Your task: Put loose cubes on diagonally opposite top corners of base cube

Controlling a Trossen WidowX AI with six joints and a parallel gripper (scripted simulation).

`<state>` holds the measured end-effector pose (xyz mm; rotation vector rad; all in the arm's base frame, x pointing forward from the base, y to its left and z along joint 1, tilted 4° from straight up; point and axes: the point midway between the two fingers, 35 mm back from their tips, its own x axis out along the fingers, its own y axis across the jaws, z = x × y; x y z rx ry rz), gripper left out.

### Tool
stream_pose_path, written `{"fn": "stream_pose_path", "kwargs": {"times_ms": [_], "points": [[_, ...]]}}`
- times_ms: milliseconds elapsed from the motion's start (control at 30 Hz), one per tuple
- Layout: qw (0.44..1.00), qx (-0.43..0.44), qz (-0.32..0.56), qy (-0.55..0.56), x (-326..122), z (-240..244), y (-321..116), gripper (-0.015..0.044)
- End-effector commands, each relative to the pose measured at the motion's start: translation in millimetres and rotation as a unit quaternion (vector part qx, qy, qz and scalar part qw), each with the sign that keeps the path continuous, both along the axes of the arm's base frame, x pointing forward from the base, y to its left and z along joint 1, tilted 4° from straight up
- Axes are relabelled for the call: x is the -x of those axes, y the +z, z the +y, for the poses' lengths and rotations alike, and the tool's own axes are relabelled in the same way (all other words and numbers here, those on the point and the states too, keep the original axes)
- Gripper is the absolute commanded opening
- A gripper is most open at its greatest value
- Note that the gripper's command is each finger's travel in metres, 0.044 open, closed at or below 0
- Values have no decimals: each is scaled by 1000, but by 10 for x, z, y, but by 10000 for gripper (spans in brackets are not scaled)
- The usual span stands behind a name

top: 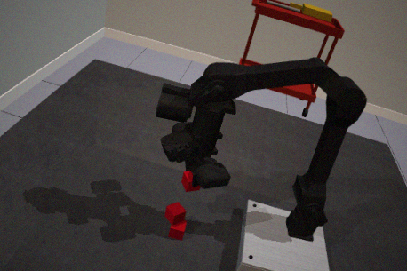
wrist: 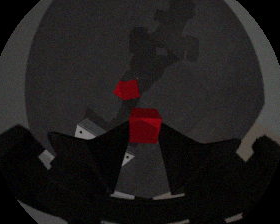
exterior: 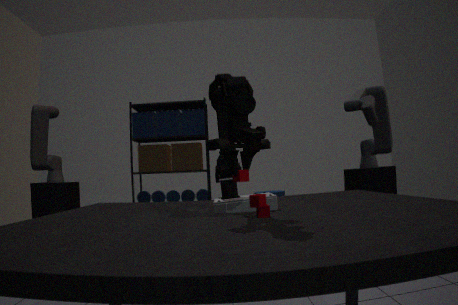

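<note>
The base cube (top: pixel 177 232) (exterior: pixel 263 212) is red and stands on the dark table top. One loose red cube (top: pixel 175 212) (exterior: pixel 258 200) rests on it, offset to the left in the exterior view and overhanging. It looks about level there. In the wrist view a red shape (wrist: pixel 127 90) shows these stacked cubes; I cannot separate them clearly. My gripper (top: pixel 191 182) (exterior: pixel 243 176) (wrist: pixel 144 124) is shut on the other loose red cube (top: pixel 187 180) (exterior: pixel 243 175) (wrist: pixel 145 126). It holds this cube in the air, well above and to one side of the stack. One finger hides part of it in the top view.
The arm's pale metal base plate (top: pixel 284 253) (exterior: pixel 237 205) lies to the right of the stack in the top view. A red cart (top: pixel 298 18) stands beyond the table. A shelf (exterior: pixel 170 140) and two grey arms on black stands are in the background of the exterior view.
</note>
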<state>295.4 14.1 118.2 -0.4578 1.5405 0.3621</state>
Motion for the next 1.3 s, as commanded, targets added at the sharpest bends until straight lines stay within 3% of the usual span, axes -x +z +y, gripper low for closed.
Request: {"fn": "stream_pose_path", "kwargs": {"times_ms": [0,633,1267], "points": [[998,-3,-5,-66,-4,76,-14,105],[940,-6,-20,-341,23,376,-66,105],[808,-8,-33,-589,81,673,-118,105]]}}
